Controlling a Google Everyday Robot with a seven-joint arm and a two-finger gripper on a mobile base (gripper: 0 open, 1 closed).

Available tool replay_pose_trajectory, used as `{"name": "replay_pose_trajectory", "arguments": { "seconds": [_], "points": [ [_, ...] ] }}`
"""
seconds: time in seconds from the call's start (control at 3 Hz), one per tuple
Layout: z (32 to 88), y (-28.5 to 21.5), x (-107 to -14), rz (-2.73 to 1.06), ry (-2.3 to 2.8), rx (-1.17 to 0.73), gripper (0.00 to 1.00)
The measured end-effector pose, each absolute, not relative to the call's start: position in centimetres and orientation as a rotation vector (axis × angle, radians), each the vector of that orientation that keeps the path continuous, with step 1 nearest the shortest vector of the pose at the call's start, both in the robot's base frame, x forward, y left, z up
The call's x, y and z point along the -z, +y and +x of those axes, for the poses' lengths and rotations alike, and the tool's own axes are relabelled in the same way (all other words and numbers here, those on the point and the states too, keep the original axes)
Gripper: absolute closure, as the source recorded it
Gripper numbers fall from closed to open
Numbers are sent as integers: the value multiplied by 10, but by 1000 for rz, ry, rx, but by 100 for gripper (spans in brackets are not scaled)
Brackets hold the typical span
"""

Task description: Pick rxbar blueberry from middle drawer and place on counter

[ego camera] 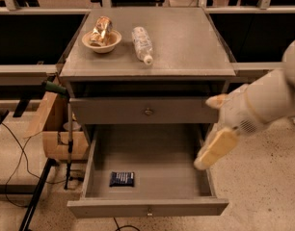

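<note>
End effector (211, 151) at the right wall of the open drawer (152, 153), well apart from the bar (122, 179) at the drawer's front left; it is fully open.

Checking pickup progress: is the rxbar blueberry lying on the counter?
No, the rxbar blueberry lies front-left in the middle drawer, and the hand hangs over the drawer's right wall, apart from the bar.

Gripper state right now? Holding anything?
Gripper: fully open; above the middle drawer's right side, not holding the rxbar blueberry, which lies on the drawer floor.
</note>
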State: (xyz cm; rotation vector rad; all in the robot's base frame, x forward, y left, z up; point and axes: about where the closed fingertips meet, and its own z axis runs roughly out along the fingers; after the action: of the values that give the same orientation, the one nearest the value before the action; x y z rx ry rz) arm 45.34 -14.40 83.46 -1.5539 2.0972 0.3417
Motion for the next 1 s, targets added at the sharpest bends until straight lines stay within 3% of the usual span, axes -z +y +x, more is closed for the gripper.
{"name": "replay_pose_trajectory", "arguments": {
  "seconds": [0.33, 1.0],
  "points": [
    [460, -76, -770, -1484, 1976, -603, 0],
    [483, -57, -755, -1410, 1930, -628, 0]
  ]
}}
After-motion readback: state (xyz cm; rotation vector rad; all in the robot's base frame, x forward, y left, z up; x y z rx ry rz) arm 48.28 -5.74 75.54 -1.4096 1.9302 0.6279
